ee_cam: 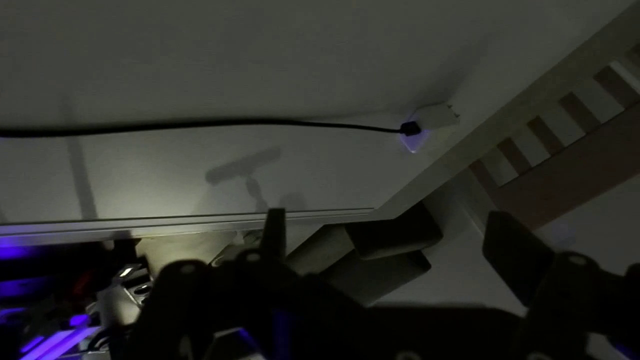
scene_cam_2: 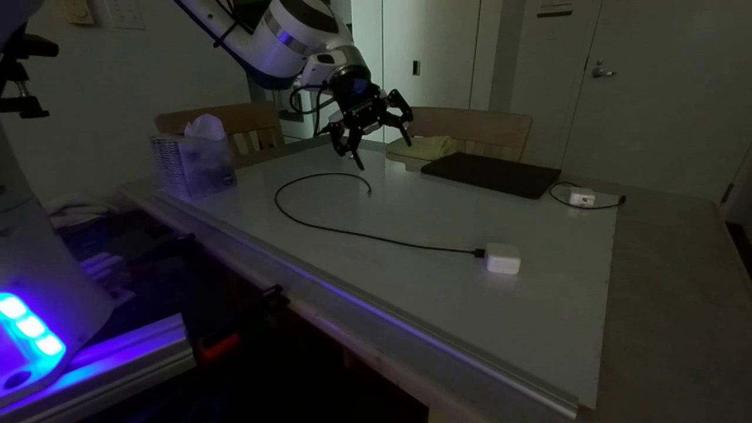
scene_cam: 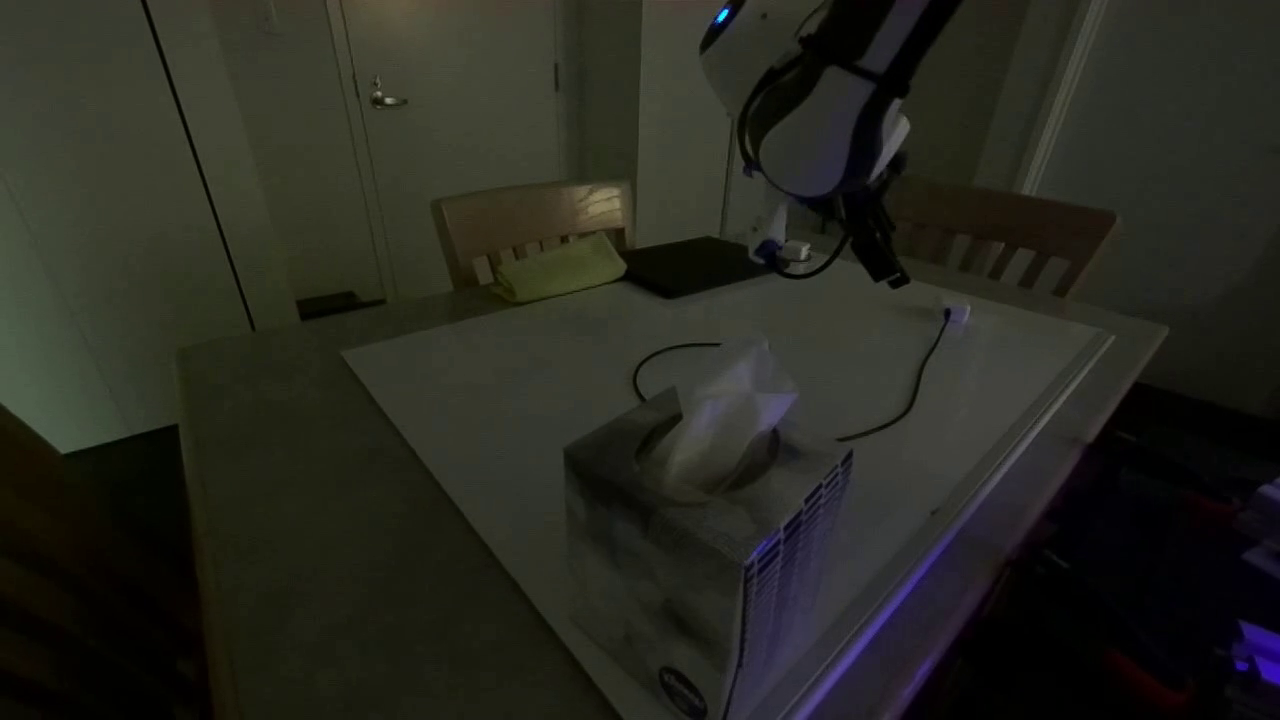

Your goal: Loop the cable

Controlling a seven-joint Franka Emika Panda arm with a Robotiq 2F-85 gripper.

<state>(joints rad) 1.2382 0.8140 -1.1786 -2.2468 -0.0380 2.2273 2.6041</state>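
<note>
The cable (scene_cam_2: 352,233) is a thin black cord lying on the white board in an open curve, its free end bent round at the far side. At its near end it joins a small white plug block (scene_cam_2: 502,258). In an exterior view the tissue box hides the middle of the cable (scene_cam: 922,372). Across the wrist view the cable (ee_cam: 200,124) runs nearly straight to the plug block (ee_cam: 436,118). My gripper (scene_cam_2: 384,155) hangs above the board, beyond the cable's curved end and apart from it. Seen from the wrist, the gripper (ee_cam: 387,220) has its fingers wide apart, with nothing between them.
A tissue box (scene_cam: 650,560) stands on the board. At the far side lie a flat dark pad (scene_cam_2: 493,174) and a folded yellow-green cloth (scene_cam_2: 420,147). Another white block (scene_cam_2: 581,197) with a short black cord rests near the board's edge. Wooden chairs (scene_cam: 535,215) surround the table.
</note>
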